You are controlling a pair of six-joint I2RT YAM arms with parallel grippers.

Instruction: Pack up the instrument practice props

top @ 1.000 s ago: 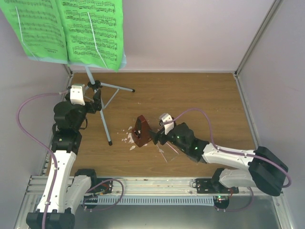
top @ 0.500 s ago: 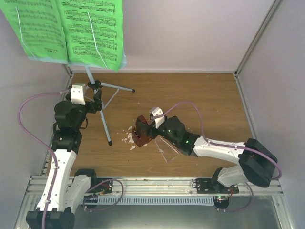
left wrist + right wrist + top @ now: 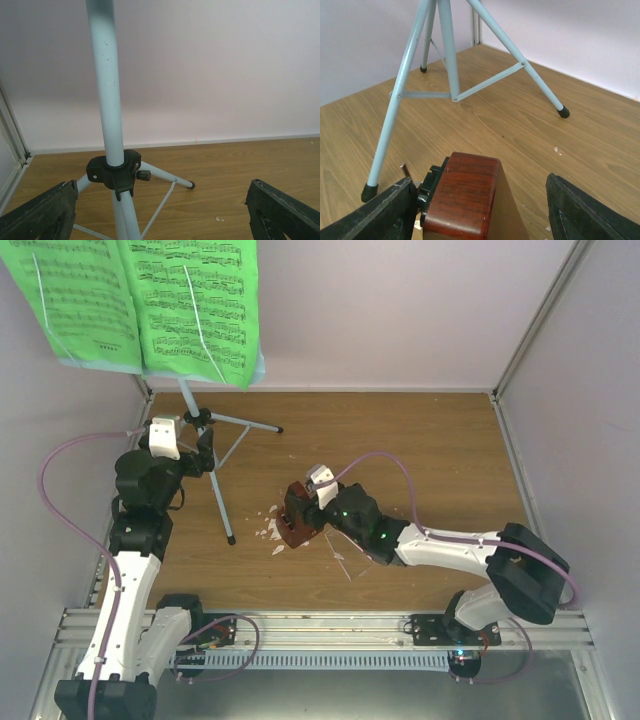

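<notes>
The pale blue music stand [image 3: 197, 430] stands at the back left, with green sheet music [image 3: 190, 305] on its desk. My left gripper [image 3: 205, 452] is open beside its pole; in the left wrist view the pole [image 3: 107, 100] and black leg hub [image 3: 114, 172] sit ahead of my open left gripper [image 3: 162, 215], left of centre, untouched. The reddish-brown metronome [image 3: 293, 523] stands mid-table. My right gripper [image 3: 302, 512] is open. In the right wrist view my right gripper [image 3: 485, 210] straddles the metronome [image 3: 467, 192], its left finger [image 3: 390, 212] close to it and the right finger apart.
White crumbs [image 3: 270, 530] lie around the metronome. The stand's tripod legs [image 3: 225, 505] spread over the left half of the wooden floor; they also show in the right wrist view [image 3: 395, 105]. Pale walls close the back and sides. A metal rail [image 3: 320, 625] runs along the near edge.
My right arm has reached left and forward, bringing its open jaws from beside the metronome to around it. The left arm and the stand have not moved.
</notes>
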